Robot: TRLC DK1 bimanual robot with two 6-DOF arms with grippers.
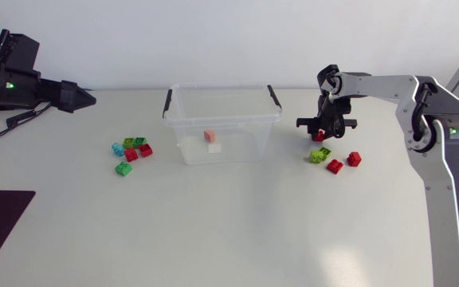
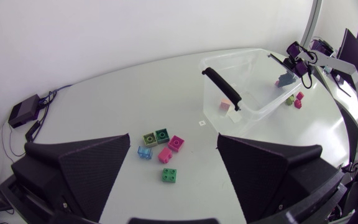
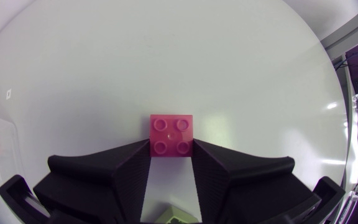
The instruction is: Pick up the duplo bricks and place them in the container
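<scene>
My right end effector [image 3: 171, 148] is clamped on a red brick [image 3: 171, 134], one finger on each side, over the tabletop [image 3: 166, 56]. Close beside it lie two lime bricks [image 1: 319, 155] and two more red bricks [image 1: 335, 166], all to the right of the clear container [image 1: 183, 142]. The container holds a pink brick [image 1: 209, 136] and a white brick [image 1: 214, 147]. My left end effector [image 1: 82, 98] hangs open at the far left. A cluster of bricks [image 1: 131, 150] sits left of the container.
</scene>
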